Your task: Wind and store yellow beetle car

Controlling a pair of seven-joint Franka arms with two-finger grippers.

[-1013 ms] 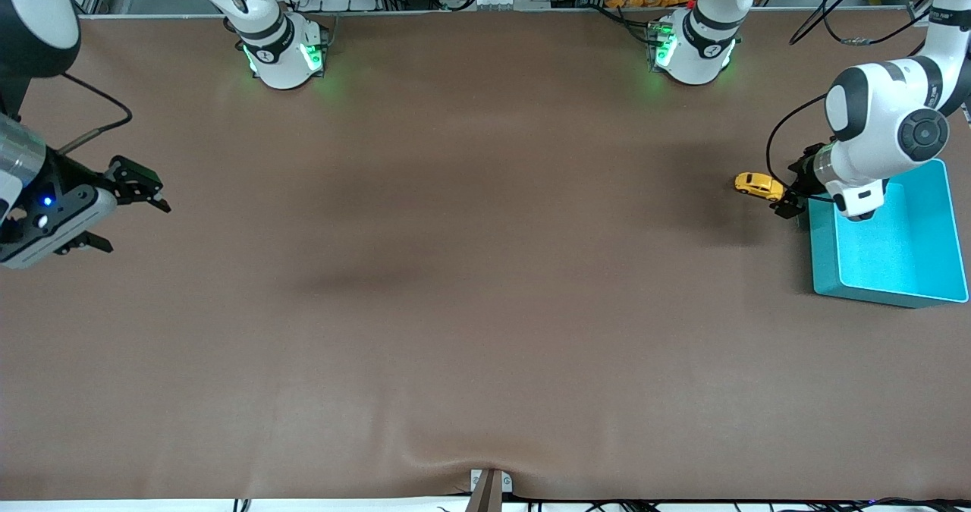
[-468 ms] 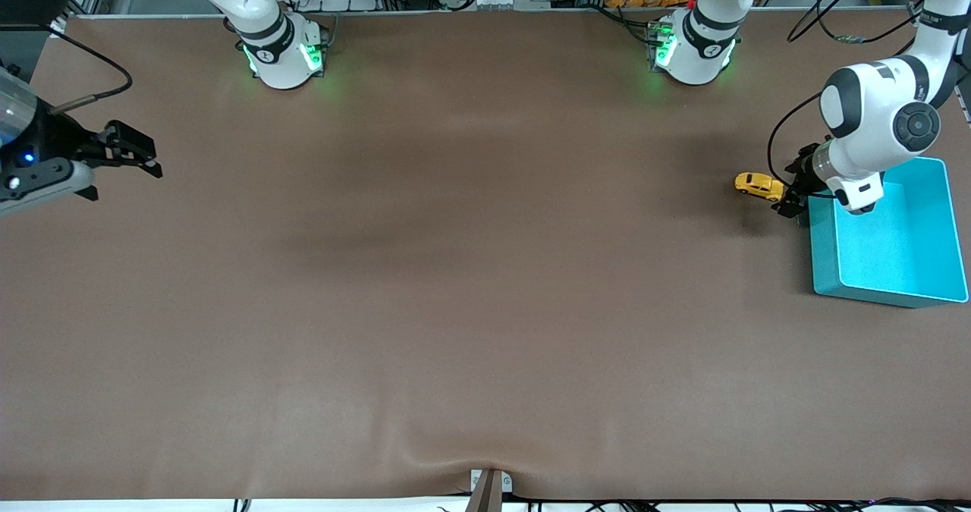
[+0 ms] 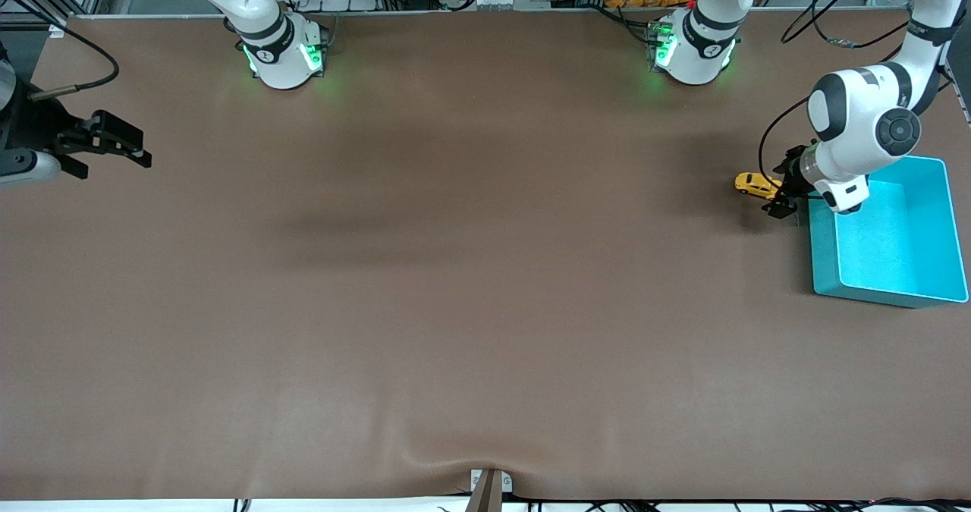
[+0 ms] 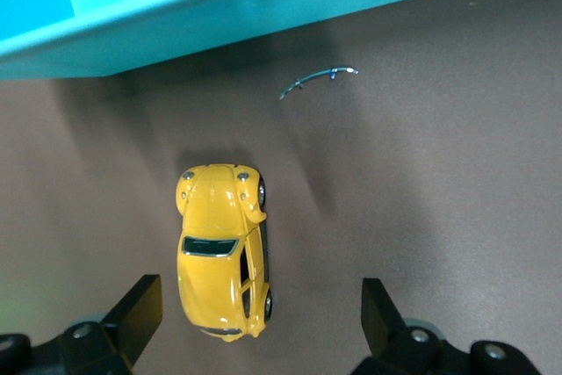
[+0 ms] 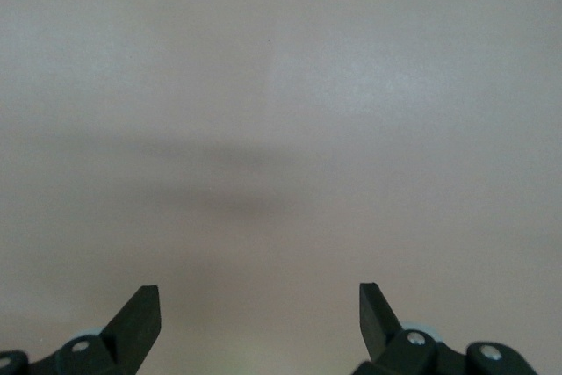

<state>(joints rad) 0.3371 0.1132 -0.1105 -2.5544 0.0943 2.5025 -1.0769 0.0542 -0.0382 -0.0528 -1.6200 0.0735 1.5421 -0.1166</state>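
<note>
Since the earlier frame, the left arm has shifted slightly toward the car, bringing the left hand (image 3: 780, 197) closer to it, and the right hand (image 3: 114, 148) has drawn back toward the right arm's end of the tabletop (image 3: 470, 284). The car (image 3: 757, 184) has not moved.

Current state: the car stands on its wheels on the tabletop, just beside the bin (image 3: 941, 227) and outside it. In the left wrist view the car (image 4: 219, 248) lies between the fingers (image 4: 136, 309) of the left hand, close to one of them, with no contact visible. The left hand is fully spread and grips nothing. The right hand is also spread wide and empty, over bare tabletop; this arm waits.

Progress: early. No grasp has been made, so winding is judged not yet done. The bin is empty, so storing is also outstanding. Remaining steps: close on the car, wind it, place it in the bin.
</note>
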